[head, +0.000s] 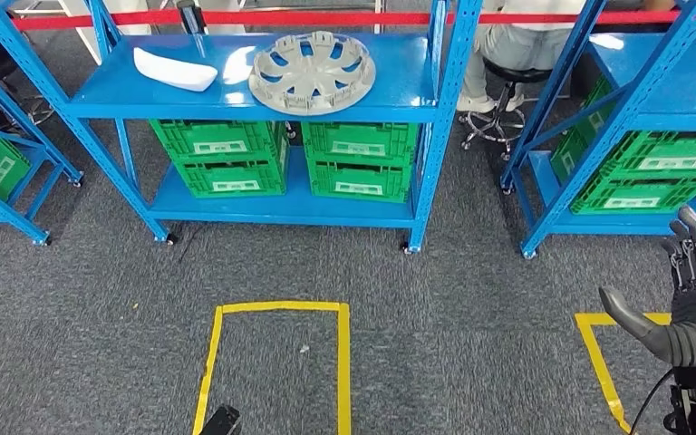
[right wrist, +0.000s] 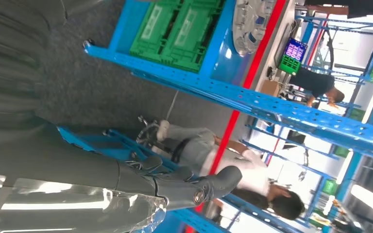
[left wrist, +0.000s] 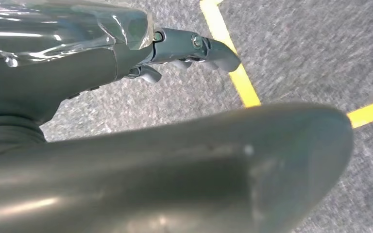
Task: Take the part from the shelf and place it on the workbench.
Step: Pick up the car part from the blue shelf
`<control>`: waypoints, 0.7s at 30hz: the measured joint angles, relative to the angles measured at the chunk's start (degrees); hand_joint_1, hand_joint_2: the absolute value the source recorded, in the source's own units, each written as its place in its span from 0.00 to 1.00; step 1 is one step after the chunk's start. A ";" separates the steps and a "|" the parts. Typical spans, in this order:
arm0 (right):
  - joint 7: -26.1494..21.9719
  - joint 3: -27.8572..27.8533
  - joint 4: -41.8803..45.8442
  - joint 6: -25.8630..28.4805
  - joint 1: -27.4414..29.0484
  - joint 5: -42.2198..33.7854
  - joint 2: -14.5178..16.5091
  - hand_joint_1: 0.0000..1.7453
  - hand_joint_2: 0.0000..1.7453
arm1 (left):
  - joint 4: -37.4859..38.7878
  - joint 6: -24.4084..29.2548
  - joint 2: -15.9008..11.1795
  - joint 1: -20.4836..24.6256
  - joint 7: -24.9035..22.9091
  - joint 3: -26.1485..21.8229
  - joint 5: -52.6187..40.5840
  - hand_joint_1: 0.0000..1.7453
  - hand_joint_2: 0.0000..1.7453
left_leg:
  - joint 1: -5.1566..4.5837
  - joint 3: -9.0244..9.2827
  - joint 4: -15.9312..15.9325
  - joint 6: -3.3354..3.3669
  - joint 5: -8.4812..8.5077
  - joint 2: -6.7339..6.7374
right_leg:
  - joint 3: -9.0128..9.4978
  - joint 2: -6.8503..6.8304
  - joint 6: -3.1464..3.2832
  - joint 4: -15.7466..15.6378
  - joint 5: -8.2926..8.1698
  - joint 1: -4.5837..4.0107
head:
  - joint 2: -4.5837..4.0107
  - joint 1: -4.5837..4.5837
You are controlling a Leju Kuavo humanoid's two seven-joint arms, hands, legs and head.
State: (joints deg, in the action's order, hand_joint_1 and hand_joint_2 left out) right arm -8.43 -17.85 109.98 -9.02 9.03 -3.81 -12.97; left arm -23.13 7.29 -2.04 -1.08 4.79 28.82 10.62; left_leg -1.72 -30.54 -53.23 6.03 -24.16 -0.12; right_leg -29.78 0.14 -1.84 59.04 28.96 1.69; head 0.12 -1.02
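1. The part, a silver wheel cover [head: 313,71], lies flat near the shelf's [head: 109,91] right front corner, beside a white piece [head: 175,70], beyond my easy reach.
2. Right robot hand [head: 689,313] is raised, fingers spread, empty.
3. Left robot hand [left wrist: 175,48] hangs over the floor, holding nothing I can see; its spread I cannot tell.

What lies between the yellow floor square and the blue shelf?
In the head view, only bare grey carpet lies between the yellow floor square and the blue shelf.

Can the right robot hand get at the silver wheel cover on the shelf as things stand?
Probably not yet: the right robot hand is held up, open and well right of the wheel cover, with bare carpet between, though nothing blocks it.
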 joint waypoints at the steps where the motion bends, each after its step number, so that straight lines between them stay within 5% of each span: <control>1: 0.00 -0.02 0.00 0.01 -0.06 -0.01 -0.03 0.00 1.00 | -0.05 0.00 0.09 0.10 -0.02 -0.01 0.00 0.00 0.00 | 0.14 0.51 0.40 -0.10 0.00 0.06 | -1.60 -0.02 0.13 2.79 1.28 0.03 | 0.01 0.02; 3: 0.01 -0.03 0.01 0.01 -0.08 -0.02 -0.04 0.00 1.00 | -0.11 -0.04 0.38 0.20 -0.02 -0.02 0.00 0.00 0.00 | 0.19 0.79 0.39 -0.52 -0.52 -0.02 | -6.33 -0.02 -0.10 10.06 3.89 0.15 | 0.01 0.00; 5: 0.01 -0.01 0.00 0.01 0.00 -0.02 -0.03 0.00 1.00 | -0.14 -0.08 0.64 0.00 -0.02 -0.01 0.00 0.00 0.00 | 0.34 1.21 0.16 -1.30 -1.27 -0.15 | -9.20 -0.05 -0.87 12.77 4.25 0.45 | 0.00 -0.02; 8: 0.01 0.00 -0.03 0.01 -0.07 -0.02 -0.02 0.00 1.00 | -0.15 -0.08 0.74 -0.08 -0.02 -0.02 0.00 0.00 0.00 | 1.01 2.03 -1.31 -2.96 -3.21 -0.39 | -6.91 -0.11 -2.91 4.20 -1.27 1.15 | 0.01 0.04; 10: 0.03 0.04 -0.15 0.01 -0.11 -0.01 0.03 0.00 1.00 | -0.17 -0.07 0.65 -0.01 -0.03 -0.04 0.00 0.00 0.00 | 1.13 1.72 -3.12 -4.07 -4.86 -0.47 | -5.73 -0.13 -2.18 0.35 -2.62 1.16 | 0.01 0.19; 12: 0.06 0.08 -0.22 0.01 0.05 -0.02 0.11 0.00 1.00 | -0.19 -0.05 0.56 -0.07 -0.04 -0.07 0.00 0.00 0.00 | 1.10 1.34 -4.26 -4.67 -6.05 -0.41 | -5.66 -0.10 -0.11 0.38 -2.02 0.92 | 0.00 0.11; 14: 0.04 0.10 -0.19 -0.01 0.10 -0.02 0.16 0.00 1.00 | -0.24 -0.03 0.47 -0.09 -0.04 -0.08 0.00 0.00 0.00 | 1.37 0.76 -5.59 -5.09 -6.37 -0.26 | -5.05 0.03 0.60 0.55 -2.04 1.04 | 0.00 -0.11; 16: 0.01 0.13 -0.14 -0.01 -0.06 -0.03 0.19 0.00 1.00 | -0.32 -0.02 0.41 0.03 -0.03 -0.08 0.00 0.00 0.00 | 1.74 -2.39 -10.89 -5.80 -7.14 -0.07 | -4.12 0.13 0.99 0.29 -1.55 1.10 | 0.00 -0.17; 19: 0.01 0.14 -0.13 -0.01 -0.11 -0.04 0.21 0.00 1.00 | -0.37 -0.01 0.41 -0.06 -0.02 -0.08 0.00 0.00 0.00 | 2.01 -9.73 -21.27 -6.57 -10.68 0.07 | -2.85 0.23 1.19 0.07 -0.46 0.93 | 0.01 -0.22; 21: 0.01 0.14 -0.13 -0.01 -0.11 -0.04 0.22 0.00 1.00 | -0.37 -0.02 0.43 -0.13 -0.02 -0.08 0.00 0.00 0.00 | 1.89 -11.32 -20.77 -6.03 -8.97 0.06 | -1.69 0.35 1.20 0.02 0.42 0.63 | 0.01 -0.23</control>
State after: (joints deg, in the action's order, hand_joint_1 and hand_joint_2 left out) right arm -8.41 -17.71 109.85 -9.03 8.92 -3.85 -12.75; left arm -23.50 7.27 -1.62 -1.21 4.76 28.74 10.62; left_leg 0.17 -41.86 -74.00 0.01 -33.13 -0.05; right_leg -31.48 0.49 -0.64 59.06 29.38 2.32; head 0.13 -1.25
